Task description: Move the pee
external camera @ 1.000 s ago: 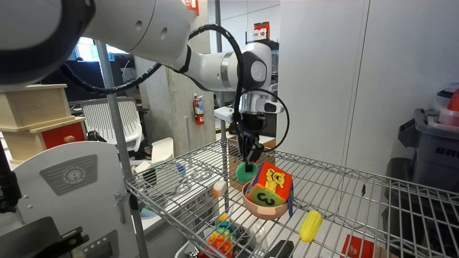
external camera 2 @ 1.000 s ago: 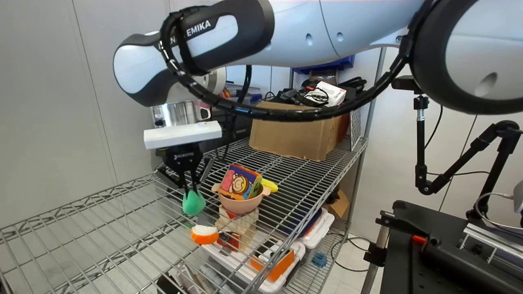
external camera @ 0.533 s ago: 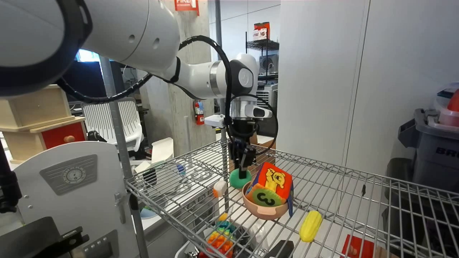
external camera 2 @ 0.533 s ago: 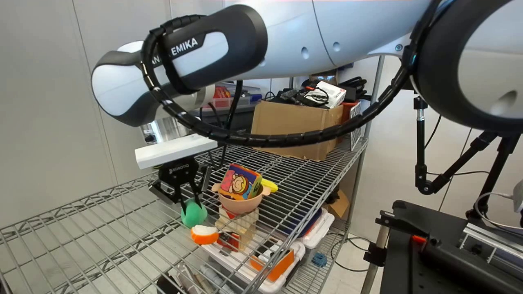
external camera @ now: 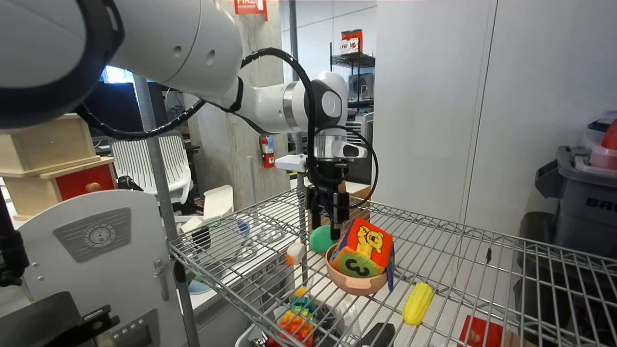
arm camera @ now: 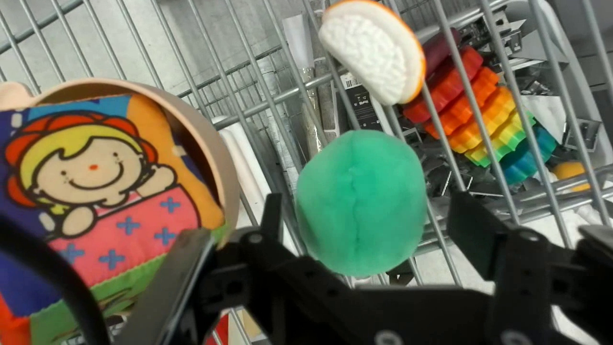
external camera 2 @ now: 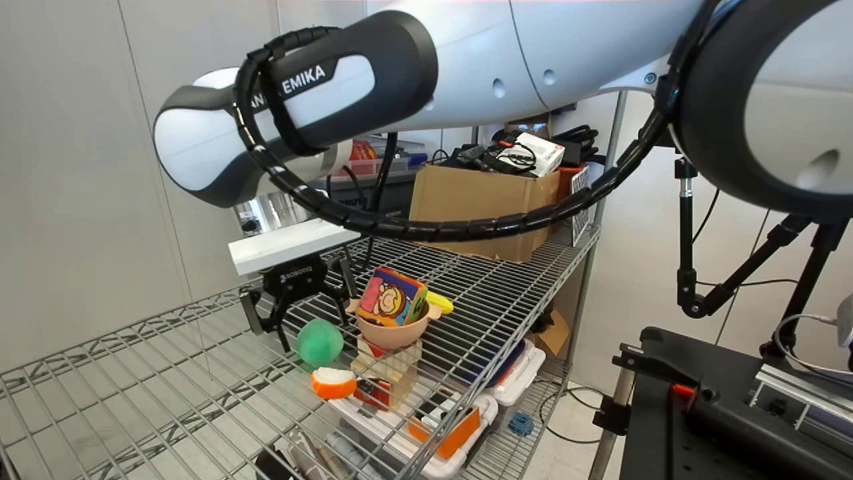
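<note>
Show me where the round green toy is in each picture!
In an exterior view, the green toy is about halfway across, below the middle.
In an exterior view, the green toy is left of and below the middle.
In the wrist view, the green toy is just right of and below the middle.
Shared landmark: the pinkish bowl, right of the green toy in both exterior views but left of it in the wrist view.

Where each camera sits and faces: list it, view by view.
An exterior view: apart from the arm, seen upper left, looking down across the wire shelf.
An exterior view: also apart, arm at upper right, looking down toward the cardboard box.
Wrist view: on the arm, facing down past the open gripper at the green toy.
Both exterior views share the gripper, green toy and pink bowl.
</note>
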